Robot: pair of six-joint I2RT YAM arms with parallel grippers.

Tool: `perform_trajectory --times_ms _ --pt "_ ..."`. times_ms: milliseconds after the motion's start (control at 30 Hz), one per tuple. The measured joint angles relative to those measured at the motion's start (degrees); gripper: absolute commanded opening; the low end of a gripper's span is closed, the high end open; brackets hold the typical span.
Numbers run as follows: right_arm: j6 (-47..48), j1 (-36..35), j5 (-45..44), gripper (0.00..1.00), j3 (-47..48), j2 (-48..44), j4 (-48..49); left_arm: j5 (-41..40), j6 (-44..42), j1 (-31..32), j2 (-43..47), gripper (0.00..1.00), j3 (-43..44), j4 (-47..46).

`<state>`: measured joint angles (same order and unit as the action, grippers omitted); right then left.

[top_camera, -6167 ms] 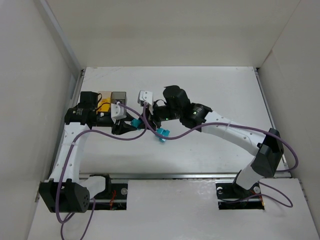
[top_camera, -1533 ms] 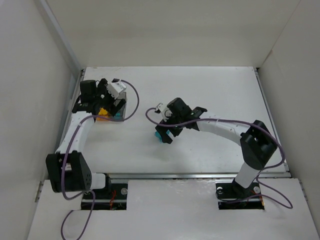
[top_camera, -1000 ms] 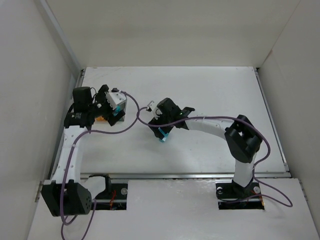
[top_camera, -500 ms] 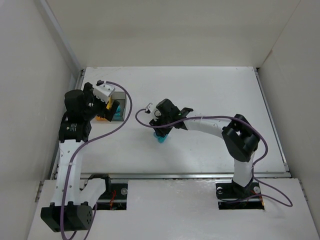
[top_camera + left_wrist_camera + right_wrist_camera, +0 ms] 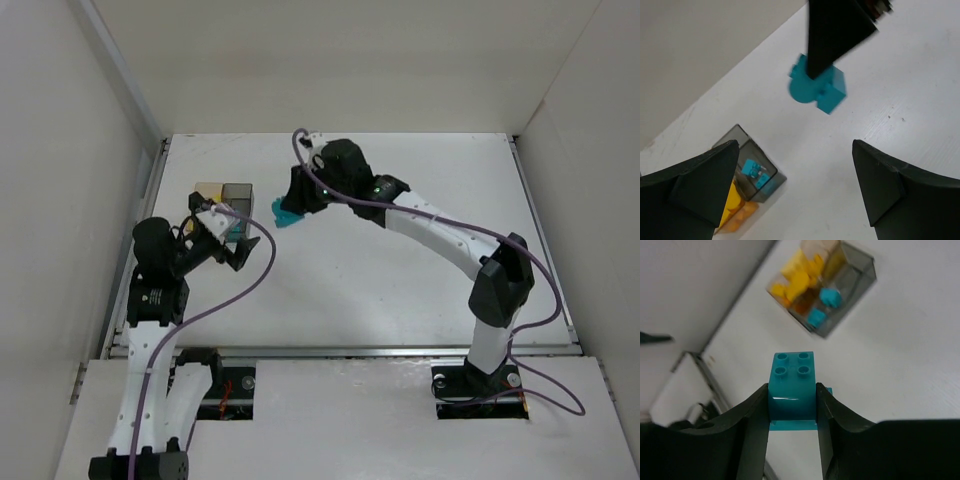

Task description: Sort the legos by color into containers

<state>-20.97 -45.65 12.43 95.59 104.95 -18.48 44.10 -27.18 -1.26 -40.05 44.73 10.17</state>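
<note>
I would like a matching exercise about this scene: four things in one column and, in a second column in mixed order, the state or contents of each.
Column one:
1. teal block
2. left gripper
3. amber box
4. grey box

Column two:
a. open, holding nothing
b. contains yellow pieces
c. clamped in the right gripper
d. contains small teal pieces

Pairs: 1-c, 2-a, 3-b, 4-d.

Two adjoining boxes [image 5: 224, 192] holding small bricks [image 5: 792, 271] sit at the far left of the surface [image 5: 420, 260], the block [image 5: 792, 385] in the right end effector [image 5: 296, 200] just right of them, the left end effector [image 5: 225, 252] before them.
</note>
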Motion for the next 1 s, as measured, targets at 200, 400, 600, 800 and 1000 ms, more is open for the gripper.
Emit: perform_trajectory --times_ms 200,400,600,800,1000 --pt "-6.7 -0.7 2.6 0.0 12.3 2.4 0.5 4.0 -14.0 0.9 1.9 0.92 -1.5 -3.1" --pt "-7.9 -2.6 4.2 0.0 12.8 4.9 -0.7 8.2 -27.8 0.9 -4.8 0.81 2.5 2.2" --pt "-7.8 -3.6 5.0 0.0 12.9 6.2 -1.9 10.1 -31.5 1.0 -8.2 0.52 3.6 4.2" --pt "-8.0 -3.6 5.9 0.0 15.5 6.6 -2.0 11.0 -34.2 1.5 -8.2 0.51 3.9 5.3" --pt "-8.5 -3.5 6.2 0.0 15.5 7.0 -1.9 10.6 -36.7 1.5 -9.0 0.29 4.6 7.3"
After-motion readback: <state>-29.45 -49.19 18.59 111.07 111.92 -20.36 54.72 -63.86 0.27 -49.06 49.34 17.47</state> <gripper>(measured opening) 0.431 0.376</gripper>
